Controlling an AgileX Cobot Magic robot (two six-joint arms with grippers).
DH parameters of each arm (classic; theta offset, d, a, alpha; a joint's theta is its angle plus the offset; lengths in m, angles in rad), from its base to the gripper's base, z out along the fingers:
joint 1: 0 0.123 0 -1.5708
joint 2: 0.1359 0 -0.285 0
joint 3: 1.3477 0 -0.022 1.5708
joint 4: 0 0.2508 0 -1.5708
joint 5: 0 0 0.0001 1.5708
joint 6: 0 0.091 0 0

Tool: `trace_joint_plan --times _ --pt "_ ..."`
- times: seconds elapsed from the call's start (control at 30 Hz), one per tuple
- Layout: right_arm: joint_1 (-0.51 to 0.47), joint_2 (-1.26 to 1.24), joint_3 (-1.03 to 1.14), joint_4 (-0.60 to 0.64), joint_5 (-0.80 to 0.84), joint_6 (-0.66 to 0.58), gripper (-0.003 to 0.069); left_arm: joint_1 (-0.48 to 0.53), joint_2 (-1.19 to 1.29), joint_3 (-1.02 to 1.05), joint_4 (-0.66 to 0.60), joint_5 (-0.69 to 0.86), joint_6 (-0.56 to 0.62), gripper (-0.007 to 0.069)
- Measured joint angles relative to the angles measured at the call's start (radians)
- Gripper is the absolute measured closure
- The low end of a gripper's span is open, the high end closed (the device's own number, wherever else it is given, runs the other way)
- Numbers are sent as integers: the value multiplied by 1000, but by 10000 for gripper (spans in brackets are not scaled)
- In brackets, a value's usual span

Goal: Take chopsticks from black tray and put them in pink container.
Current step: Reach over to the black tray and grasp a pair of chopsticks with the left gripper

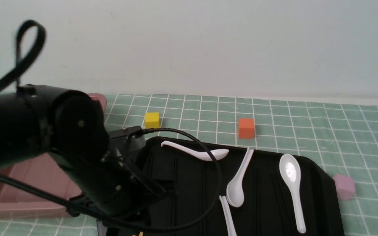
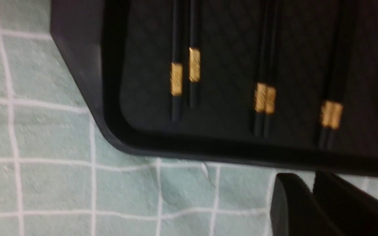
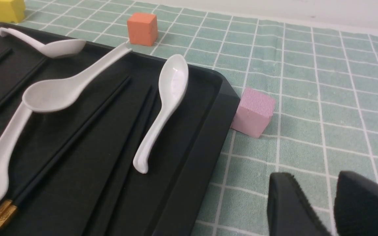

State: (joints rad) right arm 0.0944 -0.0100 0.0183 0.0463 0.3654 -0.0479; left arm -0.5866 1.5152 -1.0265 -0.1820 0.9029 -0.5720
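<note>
In the front view, your left arm [image 1: 87, 147] reaches over the black tray [image 1: 326, 209], between you and the pink container [image 1: 28, 209] on the far left; with the two so near each other on the worktop [image 1: 366, 144], each carry should be a short sideways swing, which is probably why that arm has the job; the white spoons [image 1: 236, 188] lie at odd angles inside the tray, likely there as things you must leave alone.

In the left wrist view, the chopsticks lie in the tray in pairs, gold-banded ends toward the near rim; the outer pair [image 2: 194, 65] is slightly apart and staggered, the next pair [image 2: 265, 98] and the one beyond [image 2: 331, 114] side by side; lying flat, they leave little to grip from below, so a straddling pinch from above seems called for; your left pincer [image 2: 313, 193] shows its tips close together over the cloth outside the rim, with no chopstick seen between them; I cannot tell whether they are fully closed.

In the right wrist view, your right pincer [image 3: 320, 177] stands open beside the tray, nothing between its tips; parked there, it seems meant to keep out of the left arm's way; more chopsticks [image 3: 74, 137] lie among the spoons, so watch for nudging one.
</note>
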Motion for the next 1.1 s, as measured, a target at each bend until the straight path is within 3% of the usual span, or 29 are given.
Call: trace_joint_plan --times 0.17,0.37,0.8,0.9,0.97,1.0,1.1 --pt "0 0 0 0 0 0 419 -8 87 -2 182 -38 -104 345" --pt "0 0 0 0 0 0 419 -8 183 -2 218 -102 -122 299" --pt "0 0 0 1 0 0 419 -8 333 -17 242 -228 -124 305" --pt "0 0 0 1 0 0 419 -8 339 -22 246 -221 -139 365" --pt "0 0 0 1 0 0 419 -8 340 -23 251 -221 -172 491" --pt "0 0 0 0 0 0 419 -8 339 -23 252 -221 -176 517" --pt "0 0 0 0 0 0 419 -8 327 -23 252 -220 -189 501"
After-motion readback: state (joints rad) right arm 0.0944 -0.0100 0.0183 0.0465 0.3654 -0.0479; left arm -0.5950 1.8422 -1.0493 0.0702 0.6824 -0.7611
